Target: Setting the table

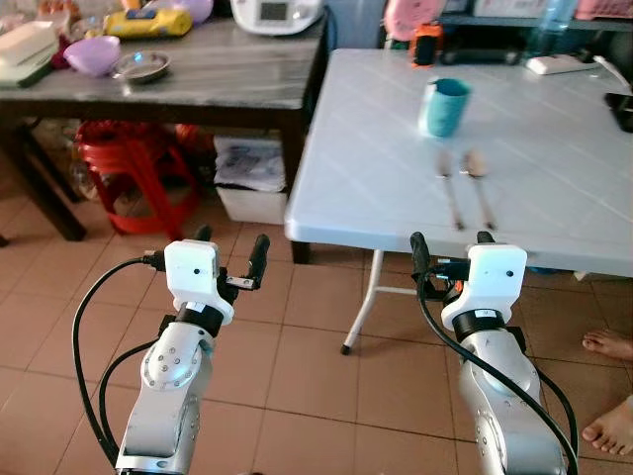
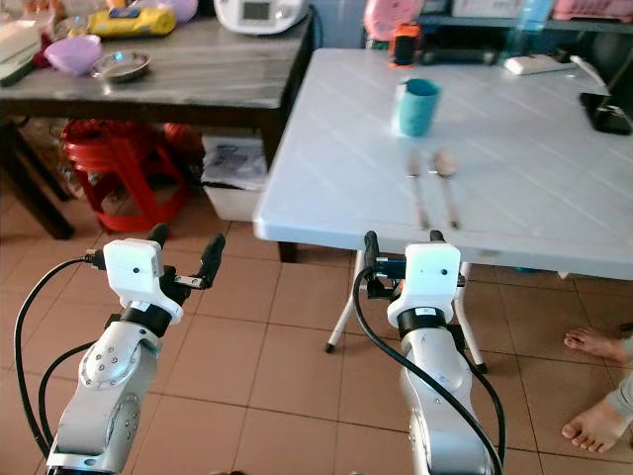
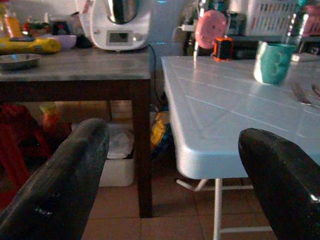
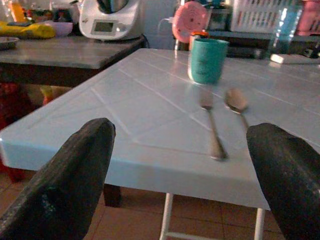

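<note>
Both the left claw (image 1: 229,248) and right claw (image 1: 451,245) are open and empty, and the thin, hard, slippery fork (image 4: 210,121) and spoon (image 4: 236,103) lie flat on the tabletop (image 1: 376,178), so pinching each by its handle looks best.

tables: 2 — white table (image 1: 554,188), dark table (image 1: 227,79) | cups: 1 (image 1: 444,107) | forks: 1 (image 1: 449,188) | spoons: 1 (image 1: 479,178) | purple bowls: 2 (image 1: 91,54) | red stools: 1 (image 1: 134,173) | bare feet: 2 (image 1: 610,344) (image 1: 607,430)

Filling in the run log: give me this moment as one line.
left tool open, off table | right tool open, at white table edge | fork, spoon side by side | teal cup behind
</note>
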### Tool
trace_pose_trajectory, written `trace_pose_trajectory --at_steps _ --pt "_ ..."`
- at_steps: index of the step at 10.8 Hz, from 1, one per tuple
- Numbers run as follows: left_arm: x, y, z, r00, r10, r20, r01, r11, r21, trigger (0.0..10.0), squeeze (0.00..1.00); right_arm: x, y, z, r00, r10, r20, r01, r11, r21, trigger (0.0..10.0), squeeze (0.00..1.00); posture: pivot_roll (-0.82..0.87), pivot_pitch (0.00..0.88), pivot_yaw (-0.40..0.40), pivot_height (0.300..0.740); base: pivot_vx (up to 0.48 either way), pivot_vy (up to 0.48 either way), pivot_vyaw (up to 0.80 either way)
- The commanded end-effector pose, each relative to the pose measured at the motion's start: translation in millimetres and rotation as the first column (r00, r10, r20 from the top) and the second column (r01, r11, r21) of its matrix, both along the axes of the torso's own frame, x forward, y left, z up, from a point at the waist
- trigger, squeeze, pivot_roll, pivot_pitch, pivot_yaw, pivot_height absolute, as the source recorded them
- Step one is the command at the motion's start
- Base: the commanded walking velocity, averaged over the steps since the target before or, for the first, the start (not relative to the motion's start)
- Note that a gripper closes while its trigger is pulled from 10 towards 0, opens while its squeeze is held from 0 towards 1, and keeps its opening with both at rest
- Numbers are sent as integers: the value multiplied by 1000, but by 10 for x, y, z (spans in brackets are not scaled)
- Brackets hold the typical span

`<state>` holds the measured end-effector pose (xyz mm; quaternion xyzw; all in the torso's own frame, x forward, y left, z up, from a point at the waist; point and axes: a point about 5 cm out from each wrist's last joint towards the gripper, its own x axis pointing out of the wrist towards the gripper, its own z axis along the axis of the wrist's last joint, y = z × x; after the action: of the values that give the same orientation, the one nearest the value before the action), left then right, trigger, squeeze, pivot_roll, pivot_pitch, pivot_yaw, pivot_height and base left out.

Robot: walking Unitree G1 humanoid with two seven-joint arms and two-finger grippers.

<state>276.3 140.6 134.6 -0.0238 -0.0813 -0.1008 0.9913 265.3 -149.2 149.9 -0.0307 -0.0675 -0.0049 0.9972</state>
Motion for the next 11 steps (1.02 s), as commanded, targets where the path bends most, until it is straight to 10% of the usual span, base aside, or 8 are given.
trace_pose_trajectory --at_steps 1,11 --pt "-14 -10 16 1000 -1 1 1 1000 12 10000 0 0 -18 -9 1000 -2 -5 2 1000 -1 10000 0 -5 118 44 740 0 -480 0" --pt "4 -41 37 1000 -11 5 11 1000 5 10000 0 16 -26 -29 1000 -12 -15 12 1000 9 10000 0 -5 121 52 740 0 -96 0"
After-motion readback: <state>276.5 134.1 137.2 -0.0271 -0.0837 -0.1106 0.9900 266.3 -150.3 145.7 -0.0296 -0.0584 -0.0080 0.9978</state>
